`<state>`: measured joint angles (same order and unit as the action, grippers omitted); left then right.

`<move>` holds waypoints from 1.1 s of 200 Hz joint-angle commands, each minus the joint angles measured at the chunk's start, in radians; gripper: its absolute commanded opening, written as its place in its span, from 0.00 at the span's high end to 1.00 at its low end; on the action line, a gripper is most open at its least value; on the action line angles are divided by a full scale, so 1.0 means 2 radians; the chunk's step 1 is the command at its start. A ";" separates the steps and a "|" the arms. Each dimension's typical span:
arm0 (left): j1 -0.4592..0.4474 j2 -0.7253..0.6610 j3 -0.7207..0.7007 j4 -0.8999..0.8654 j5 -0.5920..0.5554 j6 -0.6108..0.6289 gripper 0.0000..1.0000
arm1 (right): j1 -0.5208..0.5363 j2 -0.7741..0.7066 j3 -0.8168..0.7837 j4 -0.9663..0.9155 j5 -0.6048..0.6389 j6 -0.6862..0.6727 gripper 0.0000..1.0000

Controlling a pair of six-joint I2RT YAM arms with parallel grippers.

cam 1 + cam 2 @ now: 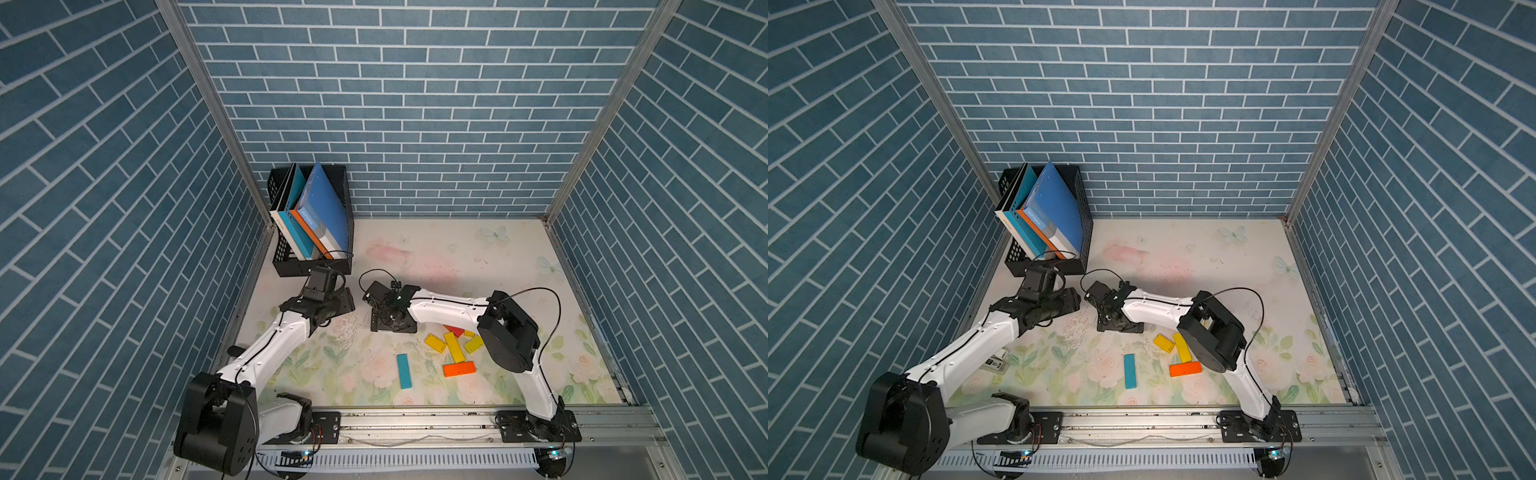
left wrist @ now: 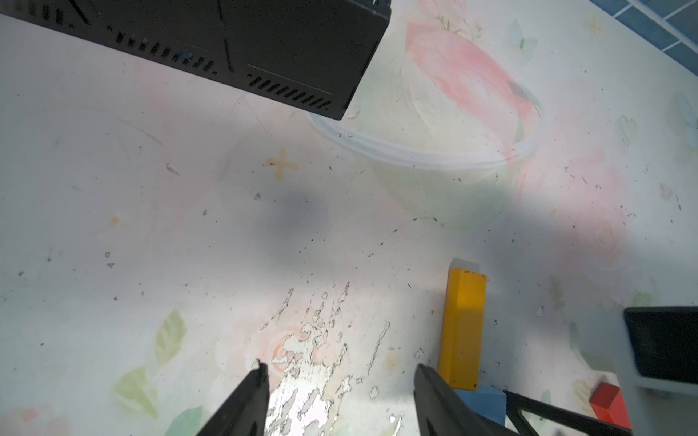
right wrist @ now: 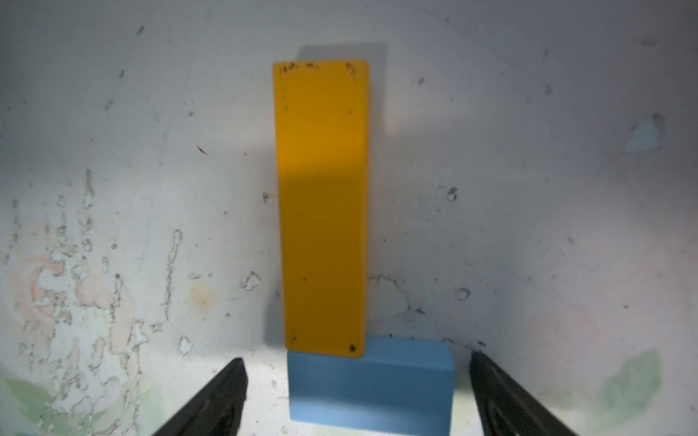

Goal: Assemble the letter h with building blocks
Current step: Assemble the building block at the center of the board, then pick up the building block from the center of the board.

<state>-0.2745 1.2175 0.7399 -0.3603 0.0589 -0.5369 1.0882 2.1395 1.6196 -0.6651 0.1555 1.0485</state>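
Matte, flat long yellow block, round-cornered, lies on the scuffed floral table, one end overlapping a short light blue block; right gripper spread wide astride the blue block, touching neither; left gripper spread, empty, just beside them; both top views hide this pair, showing a loose teal block and orange block nearby.

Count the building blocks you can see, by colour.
yellow: 4 – a long yellow block by the right hand, plus three loose yellow blocks
orange: 1 – orange block
red: 1 – red block
teal: 1 – teal block
light blue: 1 – light blue block
total: 8; a yellow sliver beside the red one may be a ninth.
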 commanded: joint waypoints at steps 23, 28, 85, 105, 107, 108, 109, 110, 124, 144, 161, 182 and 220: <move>0.004 -0.013 -0.017 0.009 0.017 -0.011 0.34 | 0.011 -0.071 0.031 -0.027 0.073 -0.052 0.05; 0.003 -0.013 -0.019 0.011 0.018 -0.012 0.34 | 0.011 -0.082 0.029 -0.030 0.081 -0.055 0.05; -0.013 -0.011 -0.040 0.030 0.042 -0.030 0.36 | -0.028 -0.226 -0.116 -0.144 0.216 0.034 0.03; -0.017 -0.009 -0.035 0.029 0.042 -0.031 0.36 | -0.109 -0.307 -0.244 -0.130 0.151 0.069 0.07; -0.018 -0.008 -0.033 0.029 0.042 -0.031 0.36 | -0.118 -0.318 -0.259 -0.125 0.147 0.072 0.07; -0.018 -0.008 -0.033 0.028 0.041 -0.031 0.37 | -0.122 -0.323 -0.266 -0.123 0.145 0.073 0.08; -0.018 -0.008 -0.033 0.028 0.042 -0.031 0.36 | -0.125 -0.329 -0.274 -0.120 0.143 0.075 0.08; -0.018 -0.007 -0.032 0.028 0.042 -0.030 0.36 | -0.129 -0.334 -0.281 -0.117 0.141 0.076 0.08; -0.018 -0.010 -0.026 0.025 0.039 -0.028 0.36 | -0.172 -0.409 -0.366 -0.084 0.121 0.087 0.10; -0.018 -0.008 -0.019 0.021 0.034 -0.024 0.36 | -0.210 -0.482 -0.433 -0.063 0.102 0.092 0.10; -0.018 -0.003 -0.016 0.021 0.034 -0.022 0.36 | -0.231 -0.502 -0.458 -0.060 0.084 0.089 0.13; -0.018 0.004 -0.014 0.021 0.036 -0.021 0.37 | -0.235 -0.507 -0.482 -0.059 0.066 0.091 0.15; -0.018 0.005 -0.015 0.022 0.036 -0.022 0.36 | -0.236 -0.493 -0.516 -0.012 0.019 0.087 0.17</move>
<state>-0.3046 1.2186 0.6914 -0.3157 0.1356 -0.5903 0.6209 1.1324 0.6163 -0.7536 0.2729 1.2011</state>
